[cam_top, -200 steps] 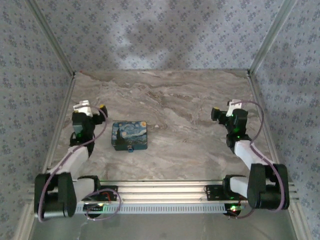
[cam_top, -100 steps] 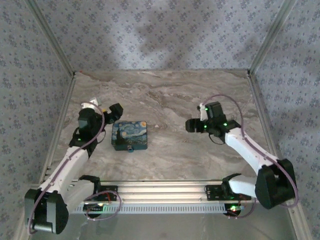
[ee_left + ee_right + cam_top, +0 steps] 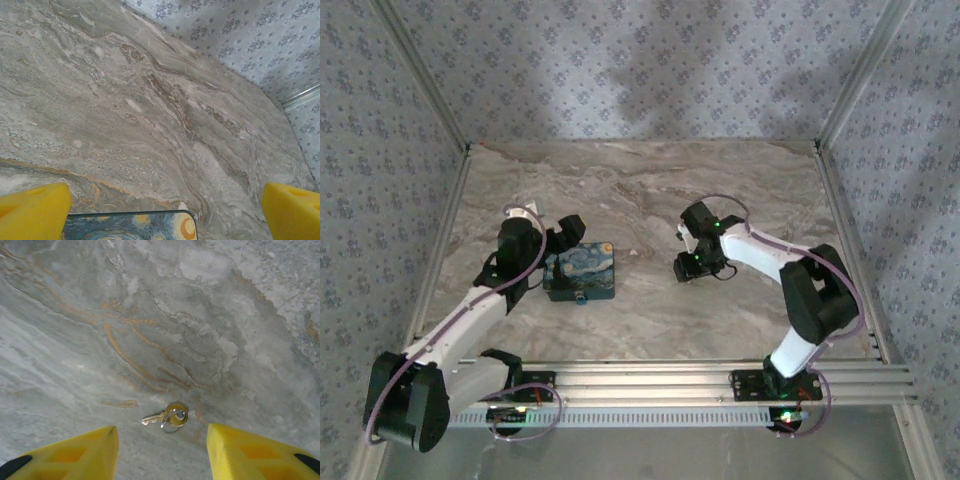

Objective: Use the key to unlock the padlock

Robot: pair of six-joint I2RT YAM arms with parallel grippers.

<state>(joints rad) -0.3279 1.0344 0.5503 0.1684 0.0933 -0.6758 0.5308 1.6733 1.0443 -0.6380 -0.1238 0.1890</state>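
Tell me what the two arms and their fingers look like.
The left arm and right arm have white links, black joints and looping purplish cables; green lights glow on the right one. Fingers are chunky yellow wedges.

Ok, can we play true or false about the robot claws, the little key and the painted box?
1. The small brass key on a ring lies flat on the marble table. True.
2. The right claw is holding the key. False: its yellow fingers are open, and the key lies untouched on the table ahead of them.
3. The flat box painted with a blue-and-yellow starry night is close to the left claw. True.
4. The left claw is shut tight. False: its yellow fingers are wide apart.
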